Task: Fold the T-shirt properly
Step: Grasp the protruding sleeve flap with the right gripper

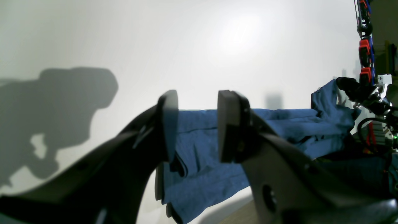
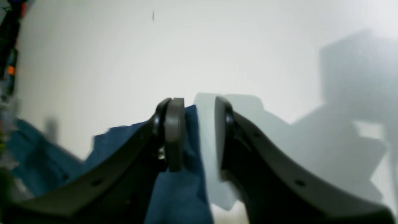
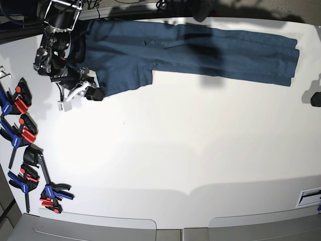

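White and evenly lit, the surface (image 3: pixel 175 150) fills the base view, with the T-shirt (image 3: pixel 200 47) stretched in a long dark blue band along its far edge. The cloth runs from the far left corner almost to the right edge of that view, where it ends in a squared end. Nearer the left it widens, and one flap hangs toward the camera.

At the far left of the base view, the right tool (image 2: pixel 194 133) sits just beside that flap. From the right wrist camera its jaws stand apart, with the edge of the blue cloth showing below, beyond one finger (image 2: pixel 174 133), and pale surface showing across the rest of the gap. The cloth is not pinched.

The left tool (image 1: pixel 197 124) is barely seen at the right edge of the base view. Its own camera shows the two dark pads parted, nothing between them, and the shirt lying flat on the surface beyond.

A row of red-and-blue spring clamps (image 3: pixel 22 135) lies along the left edge of the surface, well apart from the shirt.
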Motion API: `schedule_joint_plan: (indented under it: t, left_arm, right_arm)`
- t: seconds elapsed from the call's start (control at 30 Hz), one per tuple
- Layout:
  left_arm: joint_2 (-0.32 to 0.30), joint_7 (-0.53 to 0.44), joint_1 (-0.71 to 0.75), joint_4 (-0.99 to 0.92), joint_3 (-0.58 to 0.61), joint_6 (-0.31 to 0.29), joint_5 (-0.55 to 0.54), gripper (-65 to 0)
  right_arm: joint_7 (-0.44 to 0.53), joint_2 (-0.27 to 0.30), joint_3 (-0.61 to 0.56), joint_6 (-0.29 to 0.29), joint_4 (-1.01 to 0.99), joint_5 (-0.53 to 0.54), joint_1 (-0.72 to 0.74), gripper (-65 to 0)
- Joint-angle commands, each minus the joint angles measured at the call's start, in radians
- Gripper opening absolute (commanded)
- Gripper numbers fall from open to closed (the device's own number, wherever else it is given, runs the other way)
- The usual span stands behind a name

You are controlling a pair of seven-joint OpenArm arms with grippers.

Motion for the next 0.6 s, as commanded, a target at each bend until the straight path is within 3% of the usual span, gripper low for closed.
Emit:
schedule_joint_plan:
  t: [0.0,0.17,0.33,0.5,0.57]
  left_arm:
    - [-0.036,-0.009,-0.013,0.013,-0.013,-0.009,-0.025,-45.6]
    - [-0.036,-0.009,-0.013,0.013,-0.013,-0.009,-0.025,-45.6]
    - [-0.036,-0.009,-0.013,0.013,-0.013,-0.009,-0.025,-45.6]
    - [-0.036,-0.009,-0.013,0.013,-0.013,-0.009,-0.025,-45.6]
    - [-0.036,-0.009,-0.013,0.013,-0.013,-0.009,-0.025,-45.6]
  right_arm:
    - [-0.082,0.008,-0.003,-0.01,-0.003,-0.032,-0.001,-48.4]
    - [-0.166,0.008,-0.003,-0.009,-0.003,0.072,-0.001,-48.4]
    - [-0.171,0.008,-0.003,-0.009,-0.003,0.075,-0.001,-49.2]
    - [-0.171,0.008,-0.003,-0.009,-0.003,0.075,0.0,-65.0]
    - [-0.171,0.009,-0.003,-0.005,-0.002,0.075,0.0,-65.0]
